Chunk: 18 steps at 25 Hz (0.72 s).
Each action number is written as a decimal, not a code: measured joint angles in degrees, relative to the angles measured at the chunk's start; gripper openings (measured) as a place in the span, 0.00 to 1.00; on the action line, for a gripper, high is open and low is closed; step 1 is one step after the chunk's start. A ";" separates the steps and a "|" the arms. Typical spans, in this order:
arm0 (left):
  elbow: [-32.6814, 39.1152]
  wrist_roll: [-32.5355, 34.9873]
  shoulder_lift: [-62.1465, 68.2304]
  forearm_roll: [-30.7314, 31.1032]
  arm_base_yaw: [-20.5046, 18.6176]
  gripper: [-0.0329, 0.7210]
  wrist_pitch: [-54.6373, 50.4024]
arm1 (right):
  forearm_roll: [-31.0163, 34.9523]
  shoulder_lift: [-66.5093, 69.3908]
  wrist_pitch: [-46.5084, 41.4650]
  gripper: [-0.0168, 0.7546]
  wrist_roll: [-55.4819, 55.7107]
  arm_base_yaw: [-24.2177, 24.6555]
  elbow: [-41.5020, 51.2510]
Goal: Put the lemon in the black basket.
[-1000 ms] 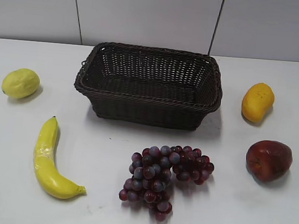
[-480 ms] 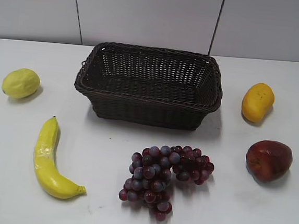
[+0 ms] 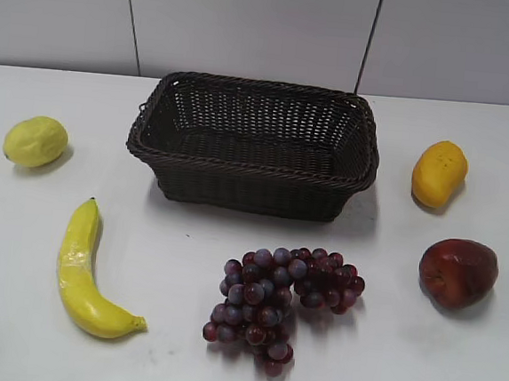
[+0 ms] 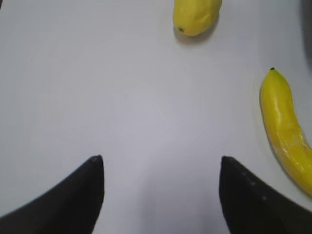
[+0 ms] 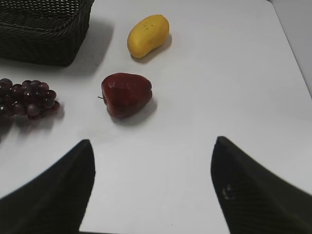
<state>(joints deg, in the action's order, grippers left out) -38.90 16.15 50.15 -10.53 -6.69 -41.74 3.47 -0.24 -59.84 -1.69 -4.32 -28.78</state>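
Note:
The lemon (image 3: 35, 141) is a pale yellow-green oval lying on the white table at the far left; it also shows at the top of the left wrist view (image 4: 196, 16). The black basket (image 3: 253, 142), woven and empty, stands at the back centre; its corner shows in the right wrist view (image 5: 44, 29). My left gripper (image 4: 161, 158) is open and empty above bare table, well short of the lemon. My right gripper (image 5: 152, 141) is open and empty above the table. Neither arm shows in the exterior view.
A banana (image 3: 84, 271) lies front left, also in the left wrist view (image 4: 287, 131). Purple grapes (image 3: 281, 300) lie in front of the basket. An orange-yellow oblong fruit (image 3: 438, 173) and a dark red apple (image 3: 458, 272) lie on the right.

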 joint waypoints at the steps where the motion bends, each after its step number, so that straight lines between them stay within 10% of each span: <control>1: -1.45 0.45 2.49 0.00 0.00 0.76 0.83 | 0.00 0.00 0.00 0.75 0.00 0.00 0.00; 12: -23.61 10.94 30.63 -6.72 0.05 0.77 -2.03 | 0.22 0.00 0.00 0.75 0.00 0.00 0.00; 18: -35.93 15.31 43.35 -7.96 1.73 0.93 -7.66 | 0.41 0.00 0.00 0.75 0.00 0.00 0.00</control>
<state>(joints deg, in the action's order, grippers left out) -74.83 31.46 93.50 -18.49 -4.96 -49.41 3.88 -0.24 -59.84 -1.69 -4.32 -28.78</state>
